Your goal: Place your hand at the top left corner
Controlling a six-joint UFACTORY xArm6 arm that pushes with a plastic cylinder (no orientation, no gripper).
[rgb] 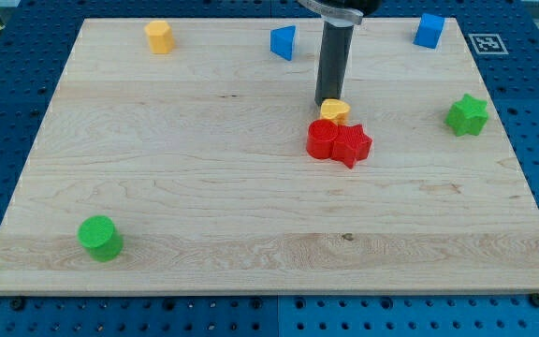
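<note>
My tip (327, 102) is the lower end of a dark rod coming down from the view's top centre. It rests on the wooden board (204, 187) just above and left of a small yellow block (335, 110). Right below that lie a red cylinder (322, 139) and a red star (351, 144), touching each other. The board's top left corner (86, 22) is far to the left of my tip. A yellow hexagonal block (160, 36) stands nearest that corner.
A blue triangular block (284, 42) sits left of the rod at the top. A blue cube (429, 31) is at the top right. A green star (467, 114) is at the right. A green cylinder (100, 238) is at the bottom left.
</note>
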